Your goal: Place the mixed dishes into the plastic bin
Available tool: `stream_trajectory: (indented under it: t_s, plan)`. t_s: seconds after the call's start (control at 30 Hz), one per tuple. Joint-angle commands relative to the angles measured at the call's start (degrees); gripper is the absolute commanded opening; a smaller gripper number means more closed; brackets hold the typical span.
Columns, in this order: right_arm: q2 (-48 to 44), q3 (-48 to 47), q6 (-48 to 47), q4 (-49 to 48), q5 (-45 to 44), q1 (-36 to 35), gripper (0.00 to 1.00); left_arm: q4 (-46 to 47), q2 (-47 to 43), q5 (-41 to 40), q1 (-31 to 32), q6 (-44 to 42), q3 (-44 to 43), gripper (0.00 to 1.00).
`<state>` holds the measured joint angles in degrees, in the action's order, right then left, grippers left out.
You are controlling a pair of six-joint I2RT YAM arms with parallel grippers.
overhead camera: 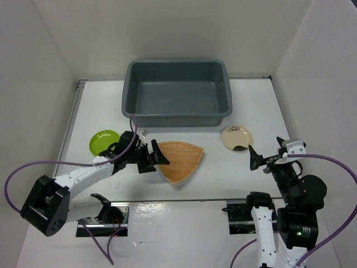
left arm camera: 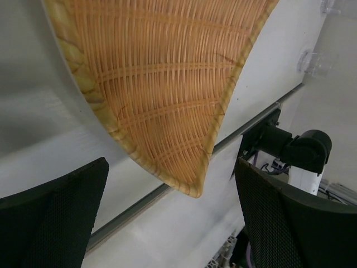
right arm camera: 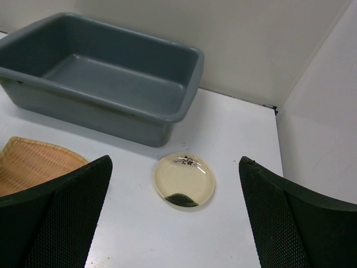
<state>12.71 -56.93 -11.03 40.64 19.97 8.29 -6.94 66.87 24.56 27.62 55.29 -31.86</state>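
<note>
1. The plastic bin (overhead camera: pixel 173 118) is a large dark grey rectangular tub with rounded corners and a flared rim. It sits on the white worktop (overhead camera: pixel 223 178), and nothing shows inside it.
2. The woven basket tray (overhead camera: pixel 179 161) is fan-shaped and orange-tan, with a thicker braided rim. It lies flat just in front of the bin's near wall, outside the bin.
3. The lime-green plate (overhead camera: pixel 104 140) is small and round. It rests off the bin's near-left corner, outside the bin.
4. The cream-gold plate (overhead camera: pixel 237 138) is round and glossy, with a dark patch at one edge and a small dark motif opposite. It lies off the bin's near-right corner.
5. The left tool (overhead camera: pixel 159 155) has its fingers wide apart at the end of the tray on the bin's left side. In the left wrist view a corner of the tray points between them. They do not touch it.
6. The right tool (overhead camera: pixel 254 159) is also spread wide and holds nothing. It is nearer the arms than the cream-gold plate, well away from the bin.
</note>
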Motion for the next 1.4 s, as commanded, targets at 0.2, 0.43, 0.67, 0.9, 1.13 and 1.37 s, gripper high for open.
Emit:
stream_trajectory:
  t_s: [0.2, 0.43, 0.67, 0.9, 1.13, 1.37]
  plan:
    - [-2.7, -0.6, 0.3, -0.7, -0.4, 0.3, 0.98, 18.9, 5.6, 2.5, 2.2, 7.6, 6.5, 1.00]
    - [-2.7, -0.6, 0.3, -0.7, -0.9, 0.3, 0.98, 31.4, 16.3, 5.6, 2.2, 10.4, 8.1, 1.00]
    - [-3.2, -0.6, 0.8, -0.7, -1.4, 0.3, 0.98, 48.5, 28.7, 9.6, 2.2, 15.2, 10.0, 1.00]
    - [-3.2, -0.6, 0.8, -1.3, -1.9, 0.3, 0.98, 48.4, 26.7, 8.6, 2.2, 15.7, 11.6, 0.48]
    - [-4.3, 0.0, 1.4, -1.3, -1.9, 0.8, 0.98, 38.9, 22.5, 8.7, 2.8, 13.2, 9.4, 0.00]
    - [-4.8, 0.0, 1.9, -1.8, -3.1, 0.8, 0.98, 13.2, 5.8, 1.4, 6.5, 8.7, -5.5, 0.00]
